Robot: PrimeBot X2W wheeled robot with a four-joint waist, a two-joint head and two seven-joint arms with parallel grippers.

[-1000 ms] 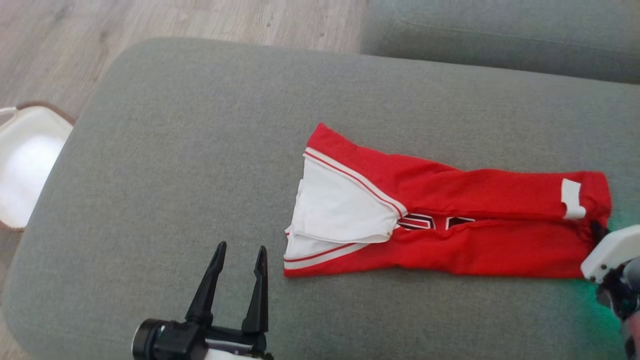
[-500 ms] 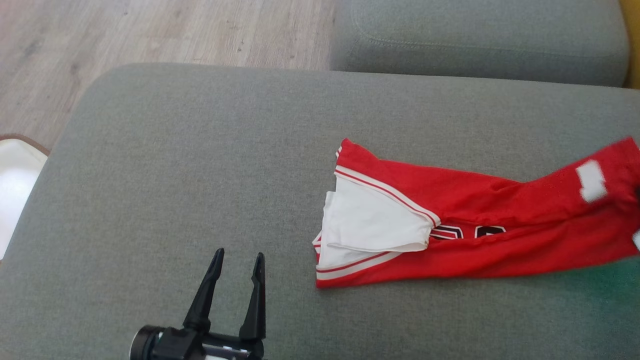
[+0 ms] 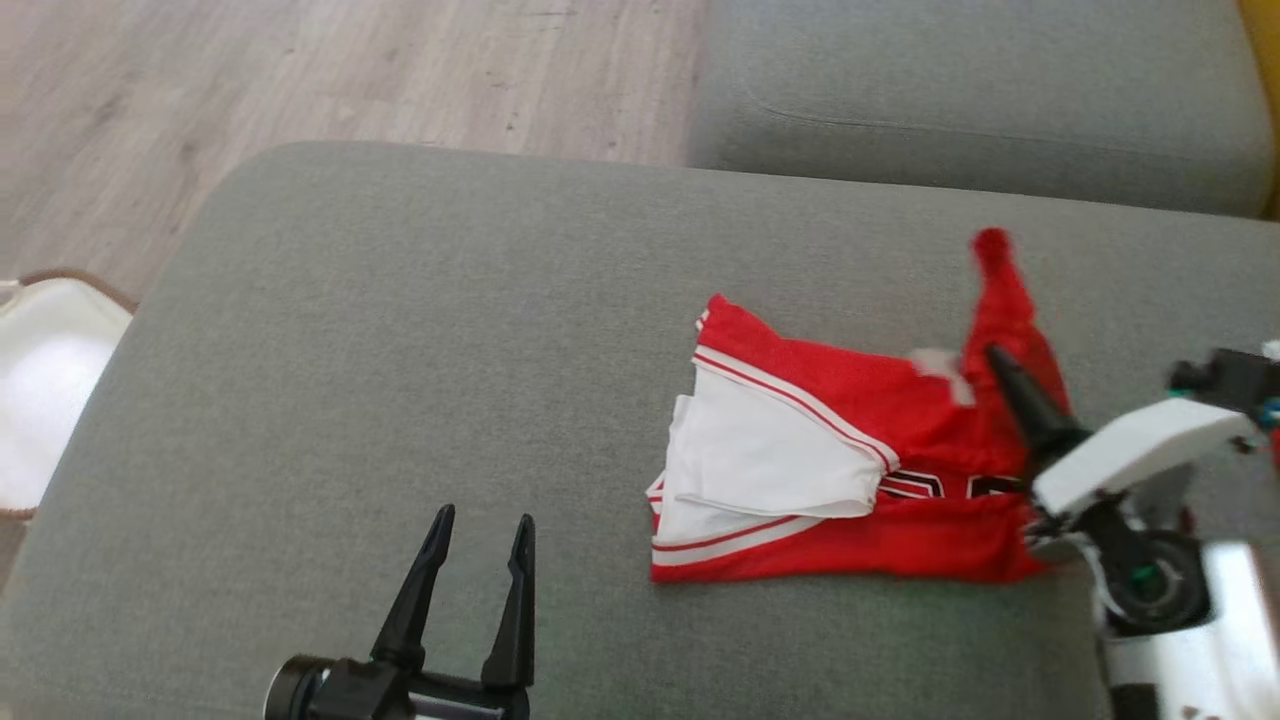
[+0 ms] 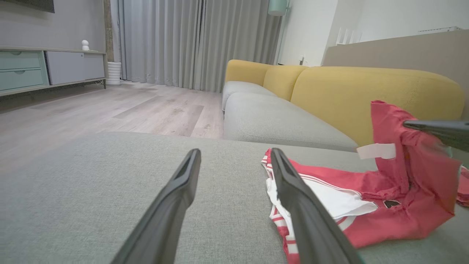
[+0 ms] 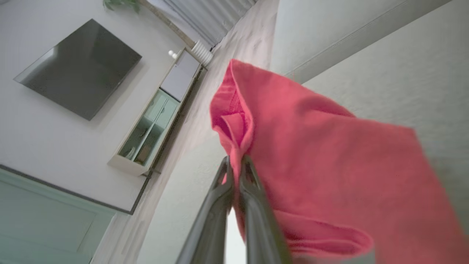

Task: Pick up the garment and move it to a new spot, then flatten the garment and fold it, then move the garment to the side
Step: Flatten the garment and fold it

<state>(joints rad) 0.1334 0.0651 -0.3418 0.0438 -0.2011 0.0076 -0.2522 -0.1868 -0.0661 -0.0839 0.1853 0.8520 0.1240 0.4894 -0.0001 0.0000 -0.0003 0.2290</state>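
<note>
Garment: red jersey fabric with white lining and striped trim, lying right of centre on the grey woven cushion, with its right end lifted and bunched. Right gripper fingers are clenched on that raised red edge. Left gripper fingers are spread wide, holding nothing, over bare cushion left of the hem. Open cushion lies to the left and front; past its rounded edge is wood floor.

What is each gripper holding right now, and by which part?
The right gripper, jaws shut, pinches the red garment by its lifted end. The left gripper is open, holding nothing.
</note>
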